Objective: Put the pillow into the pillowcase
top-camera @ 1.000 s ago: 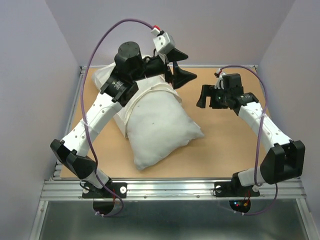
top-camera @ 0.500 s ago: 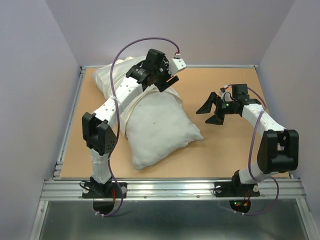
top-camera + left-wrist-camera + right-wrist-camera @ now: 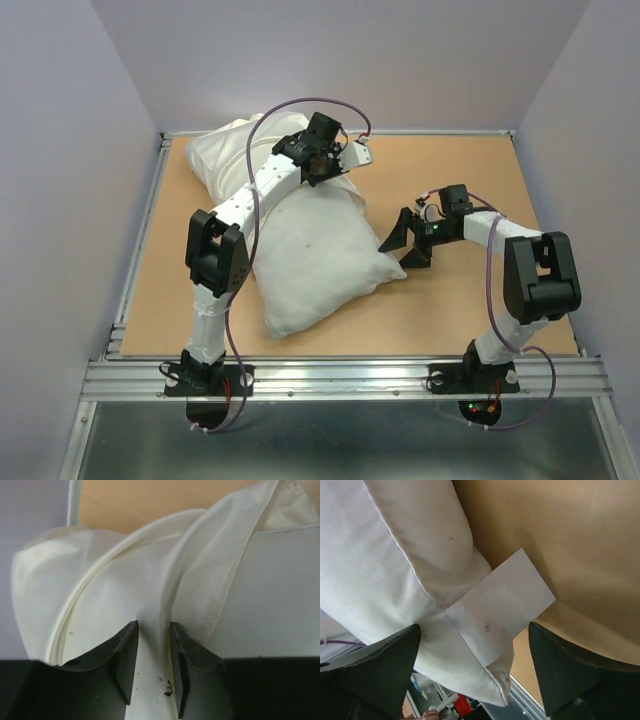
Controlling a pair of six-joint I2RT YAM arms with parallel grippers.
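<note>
The puffy greyish-white pillow (image 3: 320,260) lies slantwise in the middle of the table, its far end tucked under the cream pillowcase (image 3: 225,155). My left gripper (image 3: 330,172) is down on the pillowcase's hem at the pillow's far right. In the left wrist view, the left gripper (image 3: 152,627) has its jaws close together on a raised fold of pillowcase (image 3: 100,590), with the pillow (image 3: 280,590) to the right. My right gripper (image 3: 403,245) stands open at the pillow's right corner. In the right wrist view, the right gripper (image 3: 474,630) has that corner of the pillow (image 3: 395,555) and its white label (image 3: 500,605) between the jaws, untouched.
The brown table (image 3: 450,300) has a metal rail (image 3: 340,375) along its near edge and purple walls on three sides. The pillowcase bunches up against the far left corner. The left arm's cable loops above the fabric.
My left gripper came down onto the pillowcase hem and its jaws narrowed onto a fold. My right gripper moved left and down to the pillow's right corner, staying open.
</note>
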